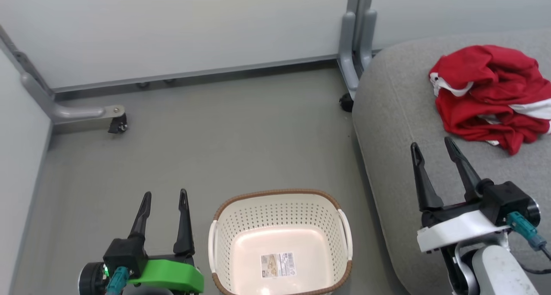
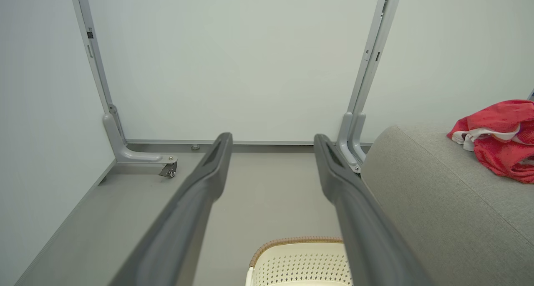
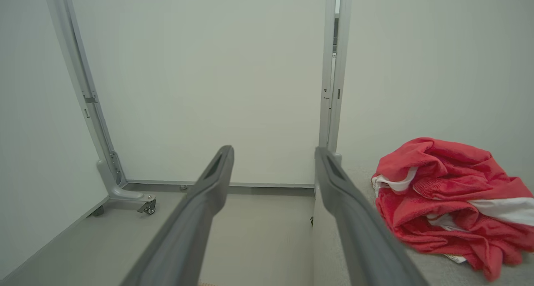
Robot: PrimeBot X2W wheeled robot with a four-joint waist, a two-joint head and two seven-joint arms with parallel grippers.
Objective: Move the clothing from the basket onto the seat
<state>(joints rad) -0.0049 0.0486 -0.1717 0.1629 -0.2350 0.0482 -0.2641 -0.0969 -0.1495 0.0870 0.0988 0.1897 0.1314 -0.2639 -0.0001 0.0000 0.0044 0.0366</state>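
- Both are spread wide and empty: the left hand [image 1: 165,193] beside the basket [image 1: 280,197], the right hand [image 1: 432,142] over the seat [image 1: 400,127].
- The clothing [image 1: 490,94] lies bunched on the seat, and the basket holds just its paper label [image 1: 278,265], so the task doesn't look done.
- How many garments are in the heap is unclear, and its right edge is cut off.

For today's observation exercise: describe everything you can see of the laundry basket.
The basket is small, cream plastic, rounded-rectangular, with perforated walls, a brown woven-look rim and two white handles. It stands upright on the grey floor, between the left gripper and the seat, touching neither. Inside lies only a paper label.
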